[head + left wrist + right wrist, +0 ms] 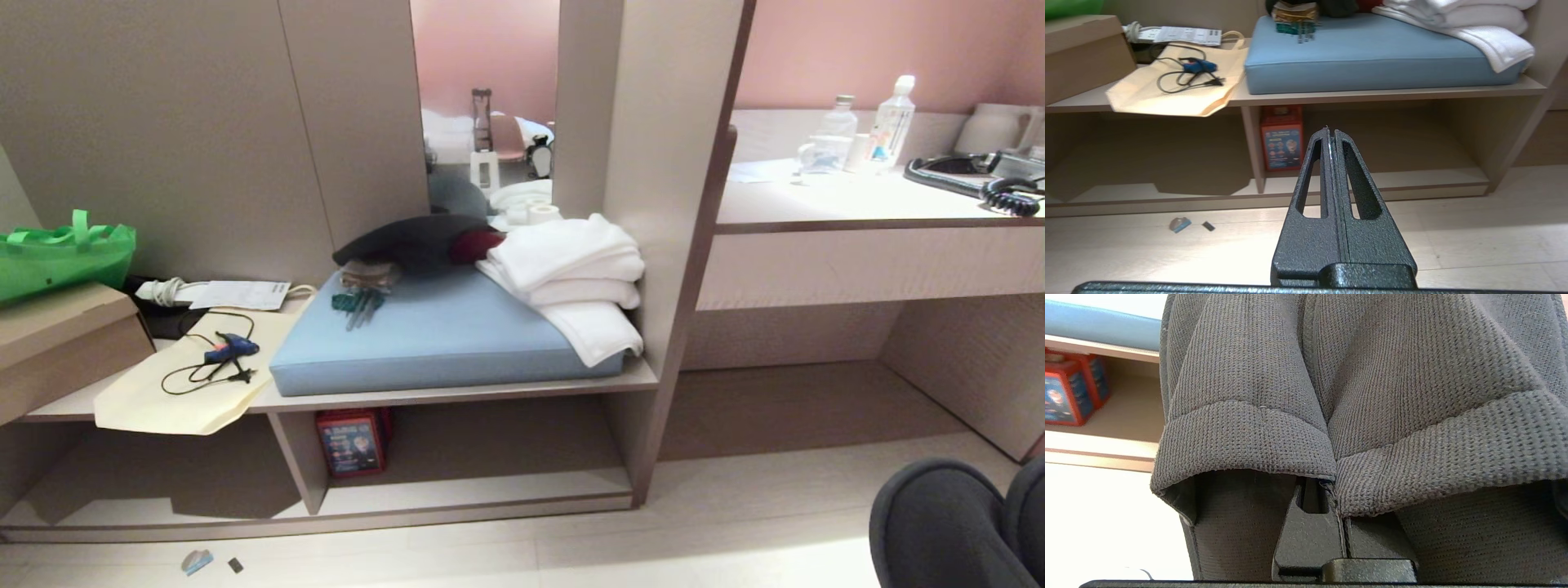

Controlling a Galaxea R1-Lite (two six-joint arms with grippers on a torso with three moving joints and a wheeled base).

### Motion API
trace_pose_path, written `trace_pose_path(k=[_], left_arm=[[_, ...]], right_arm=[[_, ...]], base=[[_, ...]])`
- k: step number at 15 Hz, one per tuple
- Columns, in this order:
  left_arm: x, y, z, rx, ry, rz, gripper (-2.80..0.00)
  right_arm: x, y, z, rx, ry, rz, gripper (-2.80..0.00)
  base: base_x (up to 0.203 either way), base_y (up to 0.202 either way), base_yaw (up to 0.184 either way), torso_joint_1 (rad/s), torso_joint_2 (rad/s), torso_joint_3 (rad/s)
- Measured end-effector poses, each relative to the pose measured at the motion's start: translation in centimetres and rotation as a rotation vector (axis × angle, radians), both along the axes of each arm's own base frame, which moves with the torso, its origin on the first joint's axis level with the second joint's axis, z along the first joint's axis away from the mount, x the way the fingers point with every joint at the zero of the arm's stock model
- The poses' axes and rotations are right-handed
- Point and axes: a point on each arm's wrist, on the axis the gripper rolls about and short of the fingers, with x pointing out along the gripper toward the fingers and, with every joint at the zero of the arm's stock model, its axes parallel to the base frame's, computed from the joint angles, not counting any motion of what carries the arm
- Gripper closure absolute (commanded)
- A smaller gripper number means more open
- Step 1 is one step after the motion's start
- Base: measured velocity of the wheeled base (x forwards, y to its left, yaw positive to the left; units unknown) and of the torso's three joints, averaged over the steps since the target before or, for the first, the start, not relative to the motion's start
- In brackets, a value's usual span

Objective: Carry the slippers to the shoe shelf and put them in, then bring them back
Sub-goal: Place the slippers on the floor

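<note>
- My right hand (1331,506) is pinched on the slippers (1331,396), its fingers clamped between the pair where the two meet; their dark grey toes show at the near right corner of the head view, above the floor.
- My left hand (1331,132) is pressed together with nothing in it, pointing at the shoe shelf (482,494).
- The shoe shelf's right cubby holds only two red boxes (351,442), standing against the vertical divider at its far left; I see nothing in the left cubby.
- On the board above lies a blue cushion (457,335) carrying folded white towels (571,278) at its right and dark clothing at the far edge.
- A green bag (61,257) sits at far left above a cardboard box (65,343).
</note>
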Motion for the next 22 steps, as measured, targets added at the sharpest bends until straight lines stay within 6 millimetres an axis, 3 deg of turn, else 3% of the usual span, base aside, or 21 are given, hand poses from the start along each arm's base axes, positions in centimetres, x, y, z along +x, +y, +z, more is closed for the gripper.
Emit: trace_pose_path(k=[9,22], left_arm=[[0.00,0.00,0.00,-0.001,0.000,0.000,0.00],[0.00,0.00,0.00,-0.004,0.000,0.000,0.00]], right_arm=[[0.00,0.00,0.00,0.000,0.000,0.001,0.00],[0.00,0.00,0.00,0.000,0.000,0.000,0.00]], base=[[0.000,-0.183,0.002,0.002,0.00,0.002],[0.000,-0.004,0.000,0.001,0.00,-0.050]])
